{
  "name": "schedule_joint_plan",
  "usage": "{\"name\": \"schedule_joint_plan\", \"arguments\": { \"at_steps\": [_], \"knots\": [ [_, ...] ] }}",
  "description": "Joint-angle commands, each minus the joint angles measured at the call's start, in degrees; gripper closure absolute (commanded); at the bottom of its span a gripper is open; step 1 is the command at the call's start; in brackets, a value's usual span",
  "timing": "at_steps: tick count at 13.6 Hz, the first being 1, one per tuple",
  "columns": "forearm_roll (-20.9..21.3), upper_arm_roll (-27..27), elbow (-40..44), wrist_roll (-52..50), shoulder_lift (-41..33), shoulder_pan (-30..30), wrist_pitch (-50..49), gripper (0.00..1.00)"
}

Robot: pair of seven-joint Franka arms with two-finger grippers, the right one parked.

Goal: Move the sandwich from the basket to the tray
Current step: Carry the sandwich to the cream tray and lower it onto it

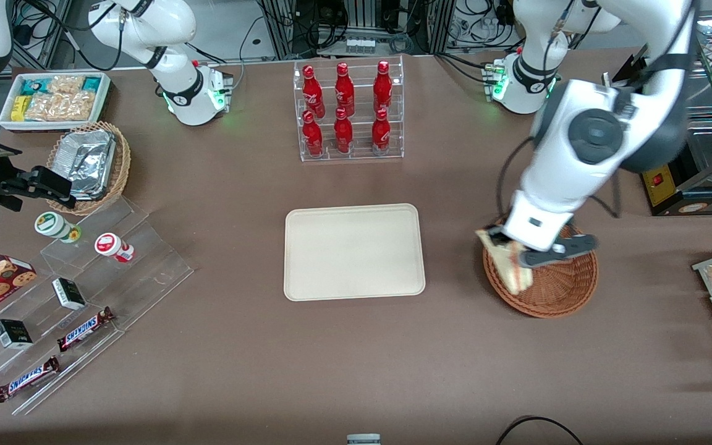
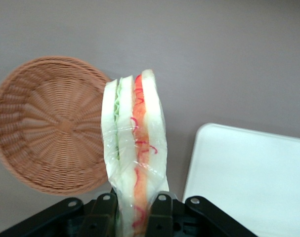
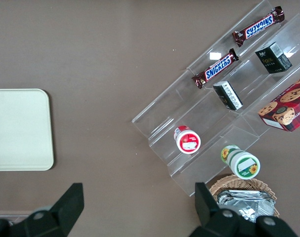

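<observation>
Gripper (image 2: 135, 210) above basket (image 1: 557, 287), jaws clamped on sandwich (image 2: 134, 148). Sandwich lifted clear of basket, held on edge; 3 white bread layers with green and red filling facing wrist camera. In front view, sandwich (image 1: 507, 262) hangs over basket rim on side toward tray (image 1: 354, 251). Tray flat on table (image 1: 331, 371), near basket, not touching.

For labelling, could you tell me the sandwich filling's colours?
Red and pale green, clearest in the left wrist view: sandwich, gripper.

Bare table (image 1: 455, 259) between basket (image 1: 554, 290) and tray (image 1: 354, 251).
</observation>
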Motion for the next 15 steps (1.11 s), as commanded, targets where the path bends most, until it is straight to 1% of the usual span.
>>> {"name": "schedule_joint_plan", "arguments": {
  "at_steps": [1,6,9,11,14,15],
  "knots": [
    [1.1,0.6,7.4,-1.8,6.8,-7.6,-1.6,1.0],
    [0.9,0.6,16.3,-6.0,17.5,-16.0,-1.0,1.0],
    [1.1,0.6,19.6,-8.9,23.7,-20.0,0.7,1.0],
    [1.1,0.9,20.2,-9.0,26.6,-22.2,4.3,1.0],
    [1.4,0.9,20.1,-8.9,29.4,-24.0,6.2,1.0],
    [2.7,0.9,20.1,-9.0,30.3,-24.4,6.8,1.0]
  ]
}}
